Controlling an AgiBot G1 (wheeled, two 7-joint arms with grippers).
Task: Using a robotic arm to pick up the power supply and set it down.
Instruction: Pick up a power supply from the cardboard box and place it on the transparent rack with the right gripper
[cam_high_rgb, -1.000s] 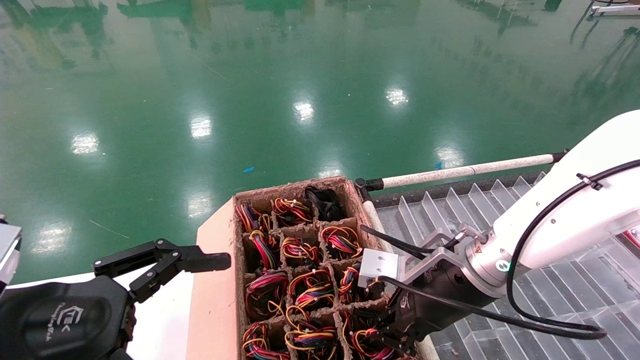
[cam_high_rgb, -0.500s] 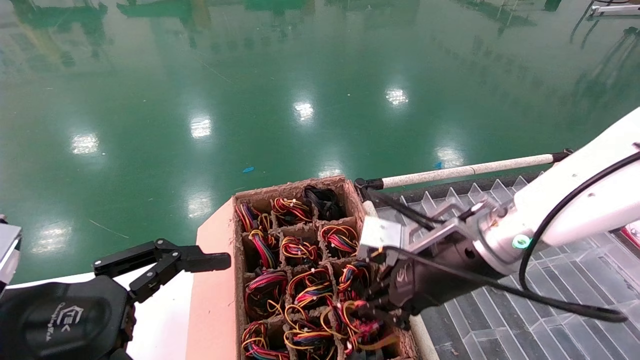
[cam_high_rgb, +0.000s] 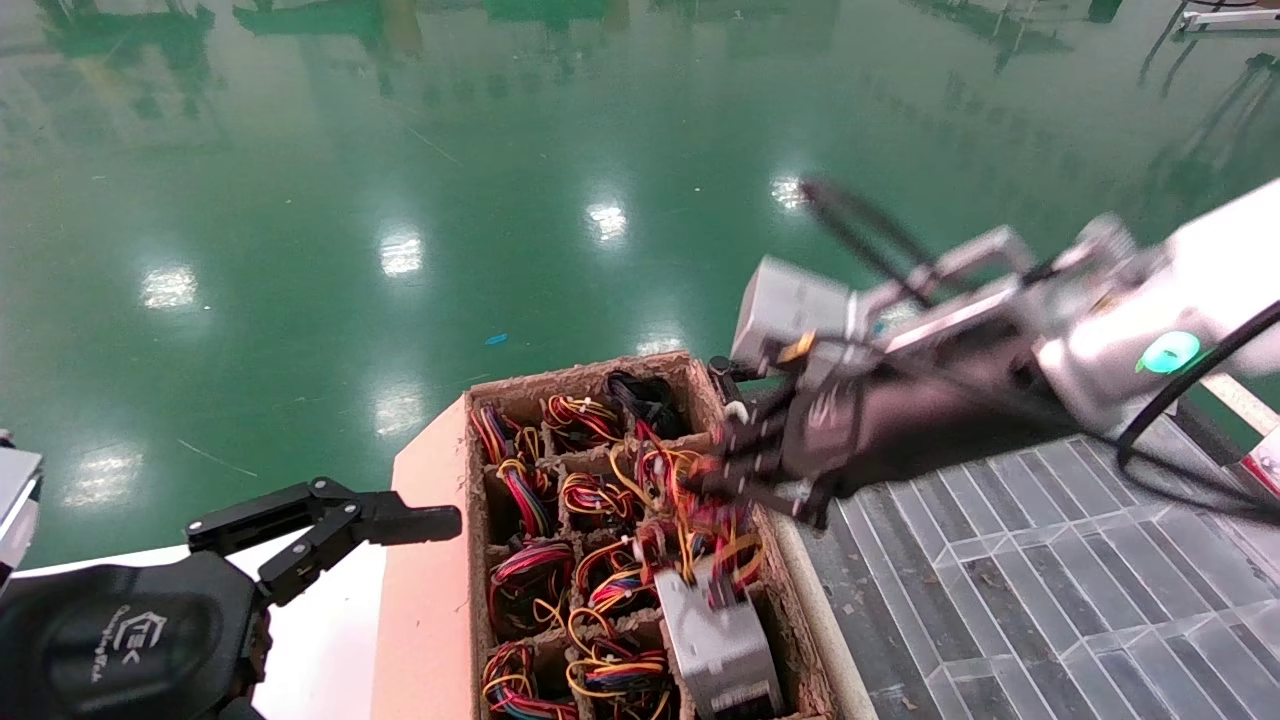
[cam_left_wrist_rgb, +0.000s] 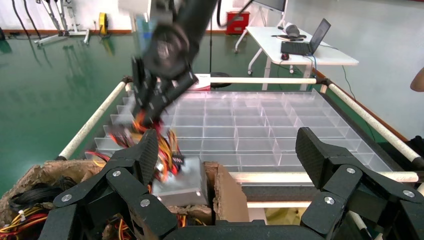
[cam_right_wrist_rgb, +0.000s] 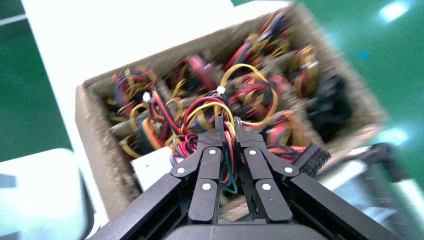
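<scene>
— What is hidden? The black right gripper (cam_right_wrist_rgb: 227, 125) is blurred in the head view; the small grey metal power supply (cam_high_rgb: 722, 650) is partly masked by wires.

— Where is it held? Its red-yellow wire bundle (cam_right_wrist_rgb: 220, 112) is pinched by narrowed fingers; the box hangs toward six o'clock over the brown cardboard divider box (cam_high_rgb: 450, 560), its long axis running roughly twelve to six. The black left gripper (cam_high_rgb: 400, 522) is parked at eight o'clock, spread wide.

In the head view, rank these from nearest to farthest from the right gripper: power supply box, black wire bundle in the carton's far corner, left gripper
1. Black wire bundle, far corner, just left of the right gripper.
2. Power supply, hanging below by its wires; close to call with the first.
3. Left gripper, far left.
</scene>
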